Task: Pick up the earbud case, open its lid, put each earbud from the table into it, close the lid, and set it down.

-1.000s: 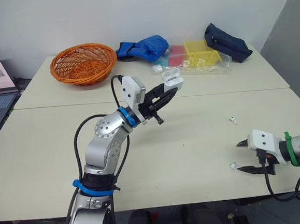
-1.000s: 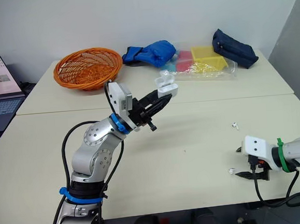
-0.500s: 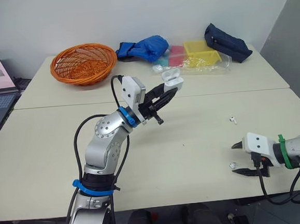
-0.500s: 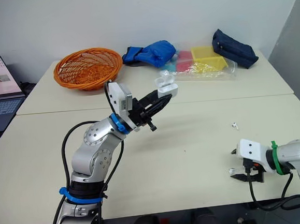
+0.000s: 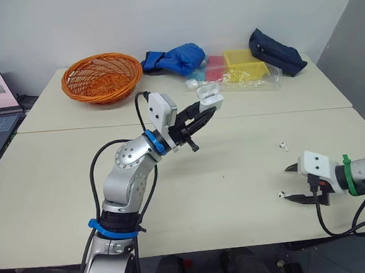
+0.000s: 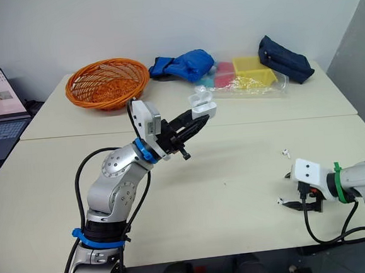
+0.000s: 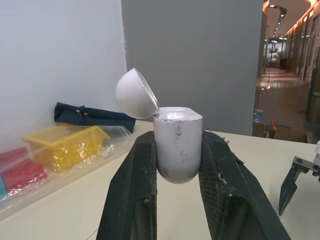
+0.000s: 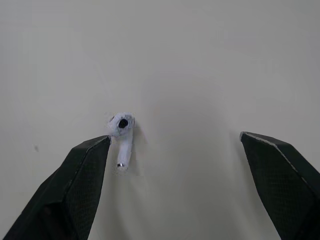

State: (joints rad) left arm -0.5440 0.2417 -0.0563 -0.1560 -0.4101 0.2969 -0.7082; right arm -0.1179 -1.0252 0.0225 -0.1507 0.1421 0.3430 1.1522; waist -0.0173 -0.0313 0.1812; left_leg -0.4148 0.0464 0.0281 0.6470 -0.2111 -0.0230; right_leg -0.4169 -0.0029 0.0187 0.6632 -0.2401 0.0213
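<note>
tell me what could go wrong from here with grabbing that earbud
1. The earbud lies right by one finger of the open right pincer, far off centre; closing may flick it away instead of clamping it.
2. The left pincer holds the earbud case by its rounded lower body, lid open; pushing an earbud in might tip it or make it slip.

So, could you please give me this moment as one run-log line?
left gripper: shut on lid-open white earbud case, raised | right gripper: open around white earbud on beige table | second white earbud: lying beyond it
</note>
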